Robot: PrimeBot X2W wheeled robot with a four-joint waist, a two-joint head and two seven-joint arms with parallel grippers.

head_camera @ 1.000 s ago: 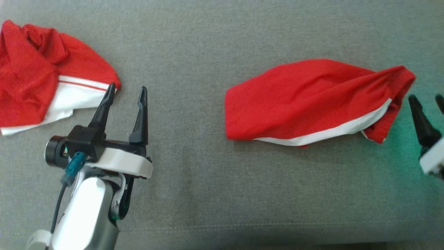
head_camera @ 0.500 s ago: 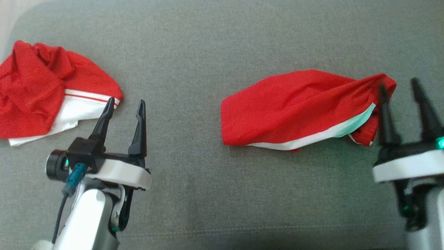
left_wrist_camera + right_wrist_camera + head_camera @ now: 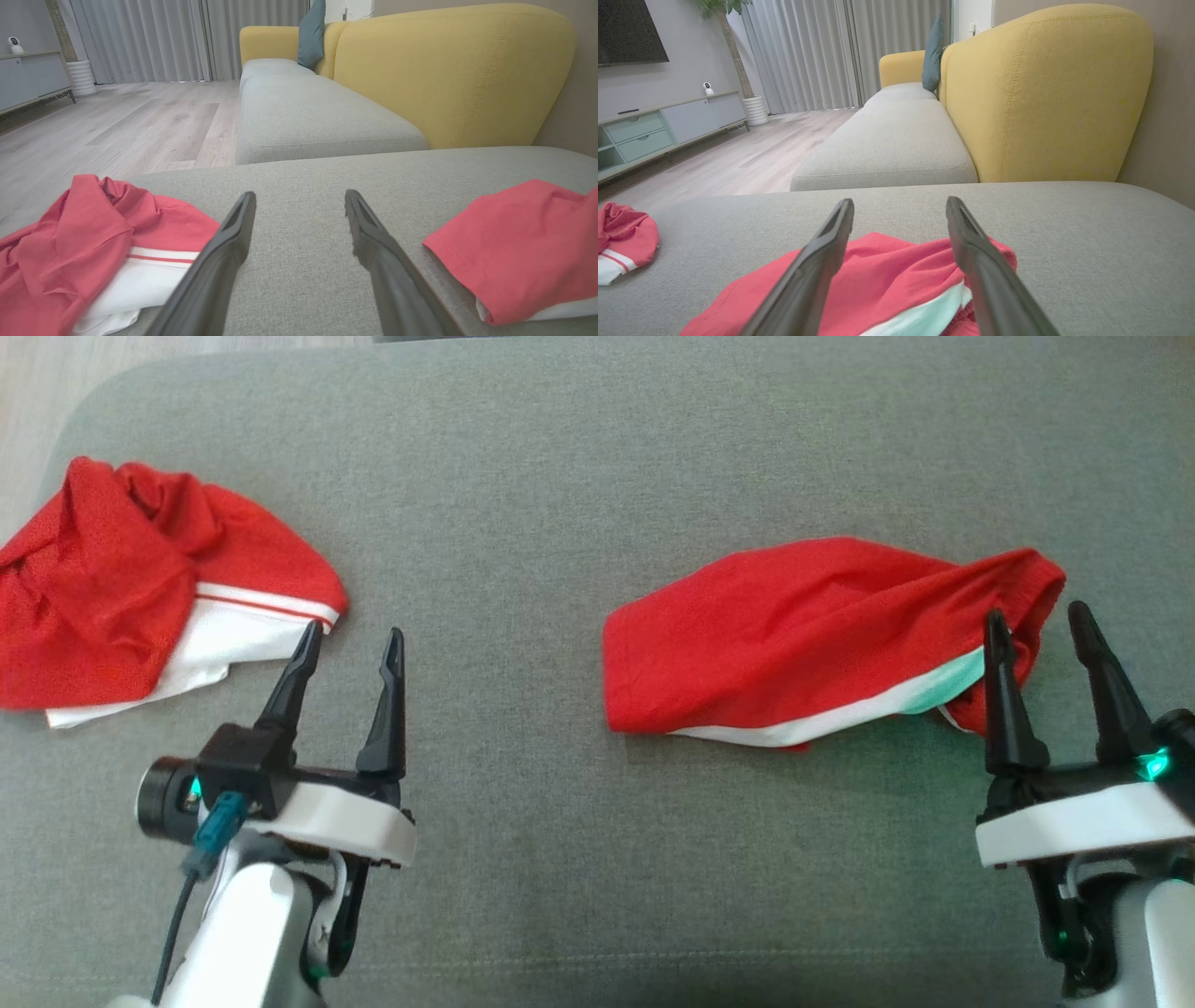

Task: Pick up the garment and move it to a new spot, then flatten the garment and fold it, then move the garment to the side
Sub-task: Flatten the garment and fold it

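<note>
Right gripper (image 3: 1034, 613) has swung in from the right edge and now sits lower right, fingers spread, empty, tips at the right end of the red garment (image 3: 794, 625), which lies right of centre on the grey cushion (image 3: 560, 476). Left gripper (image 3: 353, 631) is lower left, spread too, beside a crumpled red-and-white garment (image 3: 112, 588).

Folded garment (image 3: 794, 635), right end: partly hidden behind a finger of the right claw (image 3: 1035, 610).
Folded garment, near edge: cut off at the right wrist view's bottom.
Crumpled garment (image 3: 121, 597), left of the folded garment: left side cut off in head view.
</note>
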